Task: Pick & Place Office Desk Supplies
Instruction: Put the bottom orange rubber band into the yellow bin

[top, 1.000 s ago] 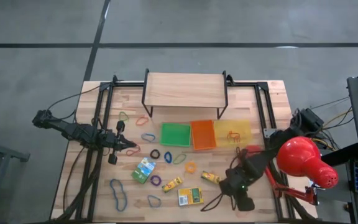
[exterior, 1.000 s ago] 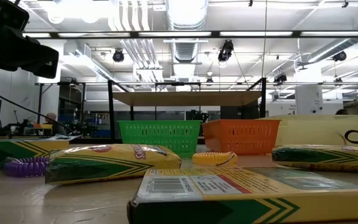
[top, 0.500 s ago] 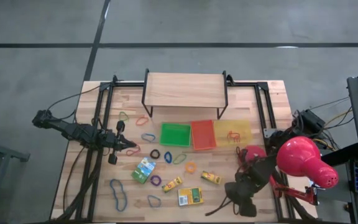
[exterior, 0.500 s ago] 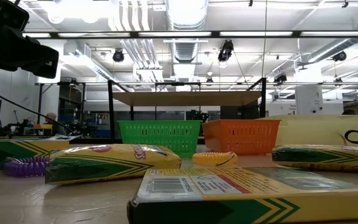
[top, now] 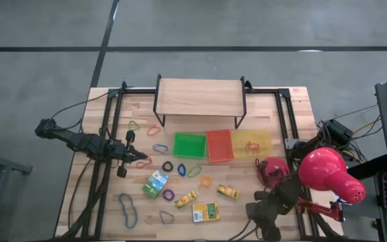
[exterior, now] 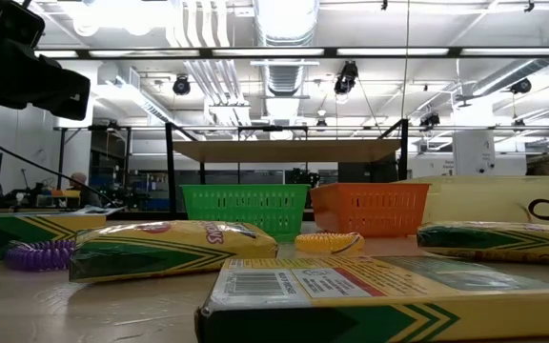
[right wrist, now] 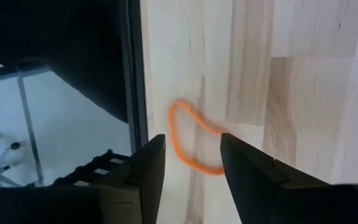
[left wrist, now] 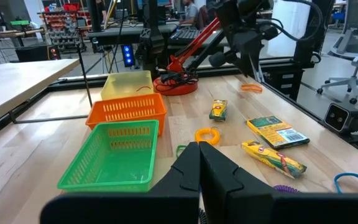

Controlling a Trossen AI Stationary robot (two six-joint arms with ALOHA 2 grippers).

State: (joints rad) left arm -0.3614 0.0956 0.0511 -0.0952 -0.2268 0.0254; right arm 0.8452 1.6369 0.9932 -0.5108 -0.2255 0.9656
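overhead downward, table-level across, two wrist close-ups

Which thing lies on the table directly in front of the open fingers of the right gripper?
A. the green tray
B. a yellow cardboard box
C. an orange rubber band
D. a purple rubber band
C: in the right wrist view the right gripper has its fingers apart, and an orange rubber band lies on the wood between and just beyond them, near the table's edge.
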